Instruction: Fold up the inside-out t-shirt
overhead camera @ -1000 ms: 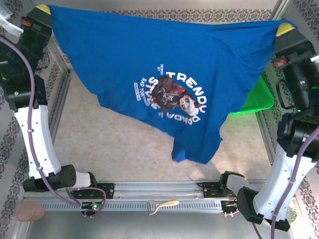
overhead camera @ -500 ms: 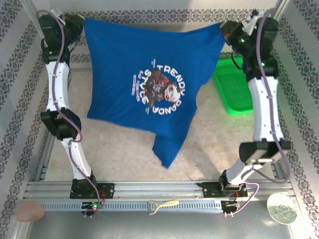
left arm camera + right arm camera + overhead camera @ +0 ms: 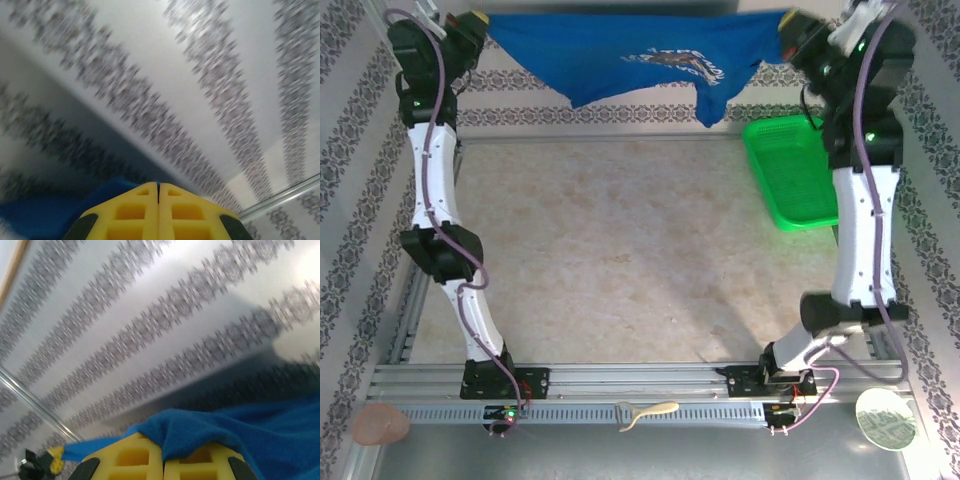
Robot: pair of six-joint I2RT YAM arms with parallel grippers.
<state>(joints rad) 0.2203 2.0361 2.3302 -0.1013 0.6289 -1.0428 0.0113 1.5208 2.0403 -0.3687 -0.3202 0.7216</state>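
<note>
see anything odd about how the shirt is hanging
The t-shirt is stretched between the left hand and the right hand, but it hangs unevenly: one flap right of the middle droops lower than the rest.

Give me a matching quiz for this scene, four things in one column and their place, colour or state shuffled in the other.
1 t-shirt
2 basket
3 left gripper
4 right gripper

A green, on the table's right side
B shut on the t-shirt, far left
C blue, hanging stretched between the grippers
D shut on the t-shirt, far right

Pairs: 1-C, 2-A, 3-B, 4-D
</note>
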